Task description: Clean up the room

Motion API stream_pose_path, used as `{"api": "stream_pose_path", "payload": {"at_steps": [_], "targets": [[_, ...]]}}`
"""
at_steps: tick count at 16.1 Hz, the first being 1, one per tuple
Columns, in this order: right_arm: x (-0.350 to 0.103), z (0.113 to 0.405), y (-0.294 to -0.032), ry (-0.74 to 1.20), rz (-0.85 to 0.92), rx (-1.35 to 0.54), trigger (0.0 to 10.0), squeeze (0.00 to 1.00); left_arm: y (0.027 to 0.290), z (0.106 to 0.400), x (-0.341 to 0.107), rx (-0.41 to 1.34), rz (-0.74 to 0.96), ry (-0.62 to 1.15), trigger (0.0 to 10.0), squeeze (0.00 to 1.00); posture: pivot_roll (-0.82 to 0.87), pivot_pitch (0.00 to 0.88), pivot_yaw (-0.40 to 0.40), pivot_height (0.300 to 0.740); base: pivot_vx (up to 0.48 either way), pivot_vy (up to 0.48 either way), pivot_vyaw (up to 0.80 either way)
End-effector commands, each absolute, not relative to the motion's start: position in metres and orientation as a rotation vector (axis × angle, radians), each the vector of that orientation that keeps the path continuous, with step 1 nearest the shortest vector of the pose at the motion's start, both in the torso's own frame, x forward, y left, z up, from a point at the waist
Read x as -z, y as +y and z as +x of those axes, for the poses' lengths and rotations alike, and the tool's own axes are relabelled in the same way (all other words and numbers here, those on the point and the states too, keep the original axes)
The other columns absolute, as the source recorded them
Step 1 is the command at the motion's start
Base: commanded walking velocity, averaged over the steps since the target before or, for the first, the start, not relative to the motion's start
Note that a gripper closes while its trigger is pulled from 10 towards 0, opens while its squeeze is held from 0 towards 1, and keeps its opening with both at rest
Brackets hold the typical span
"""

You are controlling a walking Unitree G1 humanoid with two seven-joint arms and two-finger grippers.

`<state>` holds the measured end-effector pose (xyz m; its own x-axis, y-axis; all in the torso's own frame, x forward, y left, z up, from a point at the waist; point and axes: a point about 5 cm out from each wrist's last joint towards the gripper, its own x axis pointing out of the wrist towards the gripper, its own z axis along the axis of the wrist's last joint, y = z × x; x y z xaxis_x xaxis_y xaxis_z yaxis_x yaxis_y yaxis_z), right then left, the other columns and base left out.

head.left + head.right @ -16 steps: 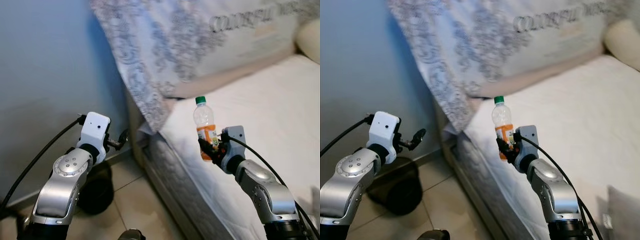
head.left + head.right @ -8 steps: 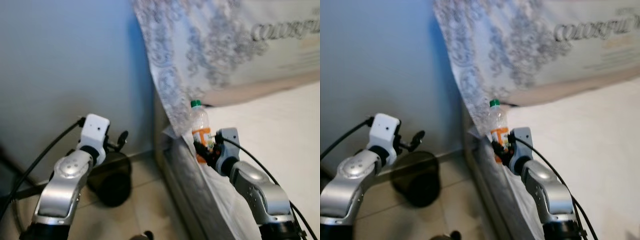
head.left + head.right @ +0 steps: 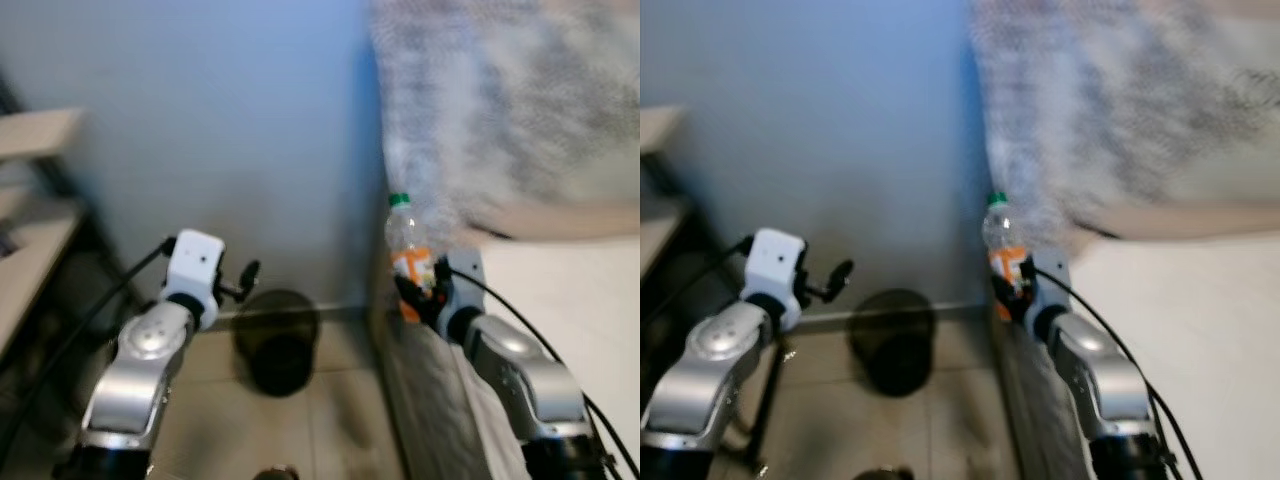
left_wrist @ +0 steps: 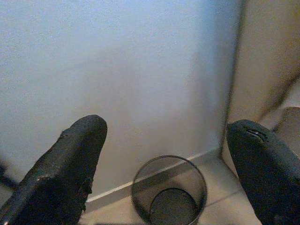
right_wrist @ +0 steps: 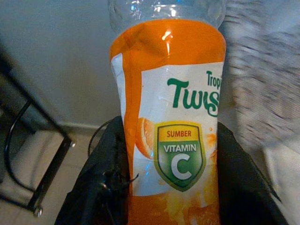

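Head views: one bottle, green cap, orange label, upright, clamped in right gripper jaws beside bed edge. One black bin on floor by wall. Left gripper raised above bin.

Left wrist view: jaws spread wide, nothing held; bin interior visible.

Right wrist view: bottle label reads "Vitamin C".

Clear plastic bottle with green cap, orange wrapper, white panel lettered in green, and a green-and-yellow shield badge. Black-fingered right end effector on a silver arm; black-fingered left end effector beneath a white wrist block. Dark round waste bin on beige floor tiles. Pale blue-grey wall. Grey-and-white patterned pillow, blurred, over a white mattress.
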<state>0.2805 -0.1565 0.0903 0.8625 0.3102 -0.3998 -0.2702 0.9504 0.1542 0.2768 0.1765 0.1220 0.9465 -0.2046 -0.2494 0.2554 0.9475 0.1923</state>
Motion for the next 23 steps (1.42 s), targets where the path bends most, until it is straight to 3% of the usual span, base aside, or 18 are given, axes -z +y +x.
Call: {"api": "stream_pose_path", "payload": {"at_steps": [1,6,9,23], "targets": [[-0.098,0.285,-0.153,0.418,0.113,-0.312,10.0,0.0,0.18,0.278,-0.124,0.229,0.236,0.221,10.0,0.0,0.04,0.0,0.011,0.74,0.0,0.0,0.8],[-0.099,0.287,-0.16,0.436,0.06,-0.307,10.0,0.0,0.181,0.279,-0.126,0.228,0.206,0.198,10.0,0.0,0.02,0.0,0.018,0.74,0.0,0.0,0.8],[-0.098,0.292,-0.163,0.421,0.053,-0.203,10.0,0.0,0.177,0.278,-0.126,0.279,0.236,0.194,10.0,0.0,0.03,0.0,0.013,0.74,0.312,0.0,0.0],[-0.097,0.292,-0.16,0.41,0.014,-0.212,10.0,0.0,0.177,0.277,-0.128,0.321,0.232,0.189,10.0,0.0,0.04,0.0,0.006,0.74,0.355,0.0,0.0]]}}
